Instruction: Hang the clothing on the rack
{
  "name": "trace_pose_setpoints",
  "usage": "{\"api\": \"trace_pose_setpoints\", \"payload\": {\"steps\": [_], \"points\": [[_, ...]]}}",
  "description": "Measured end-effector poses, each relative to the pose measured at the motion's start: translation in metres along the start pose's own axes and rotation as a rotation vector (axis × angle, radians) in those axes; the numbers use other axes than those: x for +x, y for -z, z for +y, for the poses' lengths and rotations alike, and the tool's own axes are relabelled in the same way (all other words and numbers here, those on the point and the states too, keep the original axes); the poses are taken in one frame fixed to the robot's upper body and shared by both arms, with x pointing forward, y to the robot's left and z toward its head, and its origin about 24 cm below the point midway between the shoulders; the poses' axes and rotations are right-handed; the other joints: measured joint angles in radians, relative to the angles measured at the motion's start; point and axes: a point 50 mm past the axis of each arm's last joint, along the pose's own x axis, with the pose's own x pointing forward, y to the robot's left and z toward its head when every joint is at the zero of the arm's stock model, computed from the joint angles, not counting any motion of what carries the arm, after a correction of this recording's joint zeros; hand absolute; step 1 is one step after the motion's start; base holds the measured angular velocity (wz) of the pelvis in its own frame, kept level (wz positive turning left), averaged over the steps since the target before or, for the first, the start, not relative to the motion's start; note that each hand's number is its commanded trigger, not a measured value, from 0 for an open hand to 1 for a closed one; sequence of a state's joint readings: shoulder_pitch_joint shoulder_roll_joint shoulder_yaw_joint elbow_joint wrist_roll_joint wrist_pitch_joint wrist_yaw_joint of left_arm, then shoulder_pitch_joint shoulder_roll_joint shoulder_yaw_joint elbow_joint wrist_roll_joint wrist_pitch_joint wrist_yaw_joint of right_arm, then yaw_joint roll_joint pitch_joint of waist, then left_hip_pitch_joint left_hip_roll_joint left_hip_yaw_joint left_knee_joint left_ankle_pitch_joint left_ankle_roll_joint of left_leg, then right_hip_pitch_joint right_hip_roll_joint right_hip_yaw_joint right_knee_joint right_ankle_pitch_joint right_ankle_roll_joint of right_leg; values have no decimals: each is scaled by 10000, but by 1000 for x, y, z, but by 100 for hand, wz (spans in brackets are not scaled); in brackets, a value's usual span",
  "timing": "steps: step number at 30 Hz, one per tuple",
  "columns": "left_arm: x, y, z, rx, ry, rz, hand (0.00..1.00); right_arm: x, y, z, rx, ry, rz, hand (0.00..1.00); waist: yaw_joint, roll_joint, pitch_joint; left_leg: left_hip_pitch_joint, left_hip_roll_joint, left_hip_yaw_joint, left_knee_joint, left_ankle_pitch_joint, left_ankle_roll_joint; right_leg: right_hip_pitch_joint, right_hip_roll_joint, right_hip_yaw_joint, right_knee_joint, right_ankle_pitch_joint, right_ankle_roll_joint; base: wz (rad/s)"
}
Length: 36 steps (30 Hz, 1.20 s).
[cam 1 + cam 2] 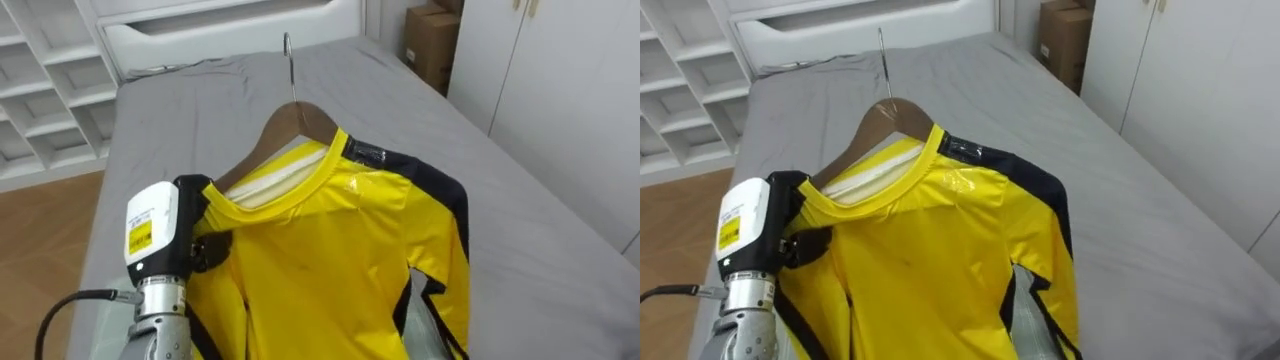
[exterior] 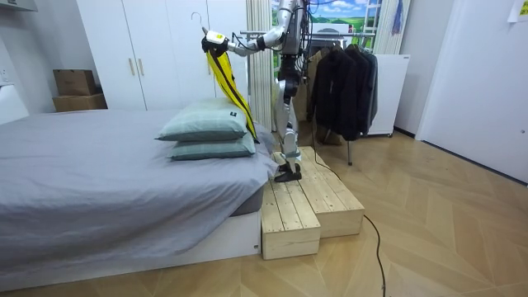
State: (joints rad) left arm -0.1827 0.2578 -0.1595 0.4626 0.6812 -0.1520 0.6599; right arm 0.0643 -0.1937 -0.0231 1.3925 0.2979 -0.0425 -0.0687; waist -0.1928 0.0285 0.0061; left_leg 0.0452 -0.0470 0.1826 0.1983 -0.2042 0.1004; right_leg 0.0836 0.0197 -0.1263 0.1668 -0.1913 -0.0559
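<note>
A yellow shirt (image 1: 330, 250) with black sleeve panels hangs on a wooden hanger (image 1: 290, 125), whose metal hook (image 1: 288, 60) points up and away from me. My left hand (image 1: 195, 225) comes in from the lower left, its dark fingers curled round the hanger's left shoulder end and the cloth over it. In the room view I stand on wooden platforms (image 2: 305, 202) at the foot of the bed. There my left hand (image 2: 213, 39) holds the shirt (image 2: 224, 78) high above the pillows (image 2: 206, 132).
The grey bed (image 1: 520, 230) stretches out below the shirt. White shelves (image 1: 40, 90) stand at the far left and a cardboard box (image 1: 432, 40) by white wardrobe doors at the far right. Behind me a rack with dark clothes (image 2: 342, 82) stands.
</note>
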Motion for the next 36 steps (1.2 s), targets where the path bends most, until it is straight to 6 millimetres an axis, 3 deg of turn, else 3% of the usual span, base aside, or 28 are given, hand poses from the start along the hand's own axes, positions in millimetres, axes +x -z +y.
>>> {"api": "trace_pose_setpoints", "payload": {"steps": [10,22,36], "points": [[-12,8,3,222,-727,155,100,0,-10,-2,-323,702,-437,0,117,-175,-52,-1,-1,-77,57,0,-1,97,-13,-113,35,-1,-4,3],[-16,11,5,266,-1193,265,100,0,-14,-5,-275,1446,-643,0,305,-88,-105,24,-3,-197,22,-2,-3,129,1,-137,23,1,-6,2],[-21,14,10,595,-1144,32,100,-3,-53,-5,-2036,2201,-2385,0,582,-111,-89,-9,-17,-239,-10,-1,-3,92,-7,-221,23,2,-6,0]]}}
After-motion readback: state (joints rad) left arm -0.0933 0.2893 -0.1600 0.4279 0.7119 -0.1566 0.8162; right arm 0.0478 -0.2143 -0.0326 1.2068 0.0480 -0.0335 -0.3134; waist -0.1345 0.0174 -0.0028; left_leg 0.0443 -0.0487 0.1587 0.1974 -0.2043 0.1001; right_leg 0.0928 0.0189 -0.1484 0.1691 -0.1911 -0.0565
